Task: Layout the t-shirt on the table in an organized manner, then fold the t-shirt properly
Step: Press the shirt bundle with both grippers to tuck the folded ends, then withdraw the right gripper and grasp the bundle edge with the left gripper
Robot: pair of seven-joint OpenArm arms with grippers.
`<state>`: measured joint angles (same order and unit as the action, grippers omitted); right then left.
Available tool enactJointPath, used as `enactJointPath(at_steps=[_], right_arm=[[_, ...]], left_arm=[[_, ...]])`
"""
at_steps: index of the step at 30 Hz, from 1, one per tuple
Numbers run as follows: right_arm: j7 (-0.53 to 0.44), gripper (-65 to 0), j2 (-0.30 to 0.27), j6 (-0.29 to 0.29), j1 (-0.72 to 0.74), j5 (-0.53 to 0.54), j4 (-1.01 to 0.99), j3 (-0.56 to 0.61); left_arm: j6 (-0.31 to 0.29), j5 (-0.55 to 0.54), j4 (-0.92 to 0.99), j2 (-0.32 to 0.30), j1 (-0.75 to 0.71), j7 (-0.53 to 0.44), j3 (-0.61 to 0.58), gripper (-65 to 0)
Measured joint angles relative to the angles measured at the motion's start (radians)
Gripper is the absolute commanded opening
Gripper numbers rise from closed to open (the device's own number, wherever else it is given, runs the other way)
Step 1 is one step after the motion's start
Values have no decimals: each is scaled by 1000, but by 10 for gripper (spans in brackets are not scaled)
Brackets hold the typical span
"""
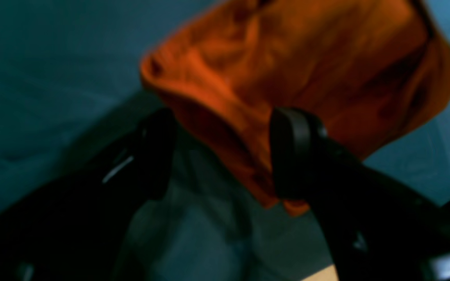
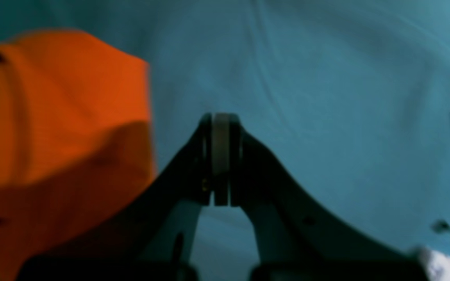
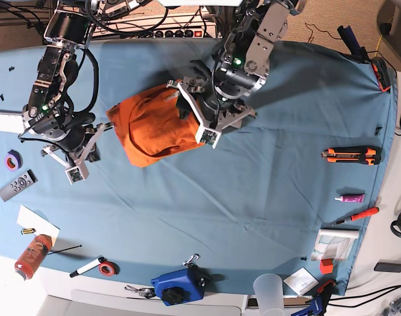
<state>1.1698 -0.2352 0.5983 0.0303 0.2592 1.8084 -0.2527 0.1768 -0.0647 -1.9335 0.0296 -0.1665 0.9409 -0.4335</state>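
The orange t-shirt [image 3: 154, 128] lies bunched in a rumpled heap on the blue-covered table [image 3: 253, 197], left of centre toward the back. In the left wrist view my left gripper [image 1: 225, 156] stands open just at the heap's edge; the t-shirt [image 1: 295, 70] lies on the table well below the fingers, touching neither. My right gripper [image 2: 221, 156] is shut with nothing in it, hovering over bare blue cloth, with the t-shirt [image 2: 61, 117] just to its right in the base view.
Small items ring the table: an orange box cutter [image 3: 348, 156] and red screwdriver [image 3: 358, 215] at the right, a blue tool [image 3: 177, 284] and plastic cup [image 3: 269, 289] at the front, a remote [image 3: 17, 185], purple tape [image 3: 13, 159] and red bottle [image 3: 32, 255] at the left.
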Motion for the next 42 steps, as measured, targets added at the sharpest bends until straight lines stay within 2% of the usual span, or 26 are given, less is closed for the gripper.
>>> enactJointPath(at_steps=[3,7,13,15,17,20,22,23,27,28,31,33,36,42], right_arm=[[-1,-650,0,-46,0,-72,0,0],[0,-650,0,-60,0,-103,0,0],[0,-650,0,-60,0,-102,0,0],[0,-650,0,-60,-1,-103,0,-1],[0,-650,0,-60,-3,-101,0,0],[1,-650,0,-60,-2,-102,0,-1],[1,-650,0,-60,-3,-101,0,0],[0,-650,0,-60,-3,-101,0,0],[-19,-650,-21,-59,-5,-101,0,0],[-37,-650,-39,-60,-5,-101,0,0],[-57,-650,-97,-116,-5,-102,0,0],[-60,-650,-130,-140,-5,-101,0,0],[-60,-650,-162,-151,-5,-101,0,0],[-60,-650,-169,-151,-5,-98,0,0]], left_arm=[[15,-18,28,17,-1,-11,30,-264],[15,-148,143,58,0,-34,98,-264],[-92,-396,278,102,29,-74,212,-269],[-133,-455,306,102,32,-80,233,-305],[-135,-490,332,103,41,-79,242,-373],[-134,-531,363,103,48,-81,245,-507],[-133,-531,369,103,48,-79,243,-627],[-133,-531,369,103,50,-78,243,-650],[-135,-488,367,103,65,-42,240,-650],[-149,-478,364,103,70,-20,243,-650],[-210,-478,338,101,66,66,281,-650],[-241,-487,310,77,63,103,301,-650],[-283,-528,274,1,61,135,338,-650],[-424,-640,244,-183,68,158,365,-650]])
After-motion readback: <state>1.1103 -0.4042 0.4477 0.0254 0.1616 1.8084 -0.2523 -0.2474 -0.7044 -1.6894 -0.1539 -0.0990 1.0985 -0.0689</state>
